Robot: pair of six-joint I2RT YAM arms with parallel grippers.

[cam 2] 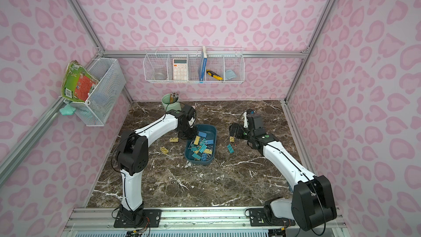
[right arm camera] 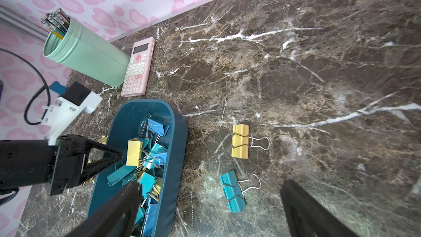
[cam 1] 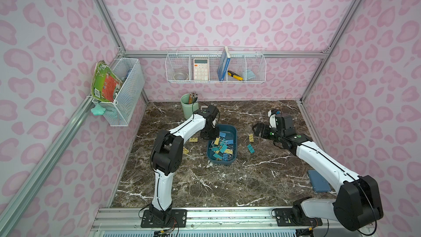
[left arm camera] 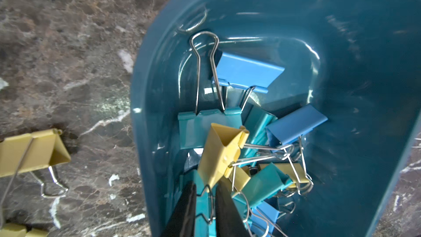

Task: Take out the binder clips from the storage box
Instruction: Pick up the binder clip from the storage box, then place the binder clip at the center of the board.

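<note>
We find most of the binder clips [cam 1: 222, 148] heaped in teal, yellow and blue inside the storage box [cam 1: 235, 133], which sits mid-table [cam 1: 227, 185]. Two yellow clips [cam 1: 193, 139] lie outside it on the left arm's side. A third yellow clip [right arm camera: 240, 141] and a loose teal clip [right arm camera: 232, 191] lie on the right arm's side. The left gripper [left arm camera: 206, 186] reaches into the box, fingers pressed onto a gripped teal clip [left arm camera: 204, 204]. The right gripper [right arm camera: 210, 185] hovers above the loose pair, fingers wide apart.

Bright, even light — glare on storage box [left arm camera: 314, 51], edges blurry w/ distortion.
</note>
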